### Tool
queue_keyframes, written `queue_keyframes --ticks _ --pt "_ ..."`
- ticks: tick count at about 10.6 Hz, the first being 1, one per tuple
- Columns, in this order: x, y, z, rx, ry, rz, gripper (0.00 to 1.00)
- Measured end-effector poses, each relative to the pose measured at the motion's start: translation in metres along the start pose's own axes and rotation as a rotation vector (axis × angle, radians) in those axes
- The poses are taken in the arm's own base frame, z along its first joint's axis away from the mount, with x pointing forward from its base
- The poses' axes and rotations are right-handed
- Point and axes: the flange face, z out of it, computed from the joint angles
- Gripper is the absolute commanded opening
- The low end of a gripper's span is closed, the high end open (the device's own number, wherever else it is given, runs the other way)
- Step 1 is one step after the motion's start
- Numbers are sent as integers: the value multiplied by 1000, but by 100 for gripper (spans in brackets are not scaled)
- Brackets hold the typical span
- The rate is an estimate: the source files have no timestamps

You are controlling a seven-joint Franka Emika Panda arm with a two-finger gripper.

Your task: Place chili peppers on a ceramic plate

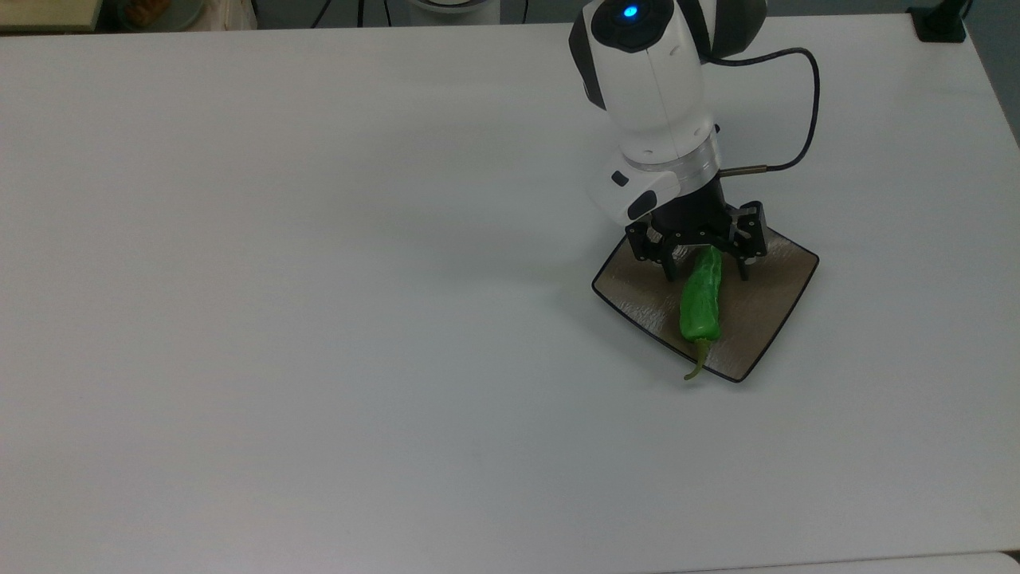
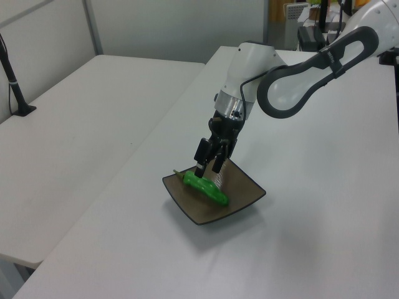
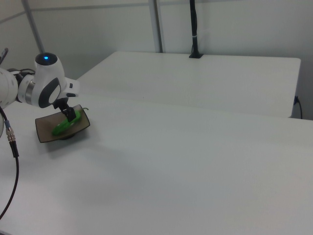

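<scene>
Claw [image 1: 705, 261] fingers spread apart over the far end of the pepper [image 1: 700, 303], which lies on the plate [image 1: 765, 319] at the top view's right of the desk [image 1: 319, 319] — placing looks done, stem overhanging the near rim — only withdrawal remains.

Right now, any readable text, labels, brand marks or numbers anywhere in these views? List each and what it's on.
None readable.
The white robot arm carries a lit blue dot, no lettering.
The square glossy brown ceramic plate, the wrinkled green chili pepper lying on it and the white table are unmarked.
The clutter at the top view's upper left corner is too blurred to read.
</scene>
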Motion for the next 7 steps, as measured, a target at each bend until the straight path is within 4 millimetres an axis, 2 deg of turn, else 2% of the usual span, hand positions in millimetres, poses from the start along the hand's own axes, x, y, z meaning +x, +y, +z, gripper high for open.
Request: queue_keyframes --ticks 4,7 --pt "0 -2 -4 -19 -3 -28 100" --pt "-11 3 -20 -152 -139 -198 100"
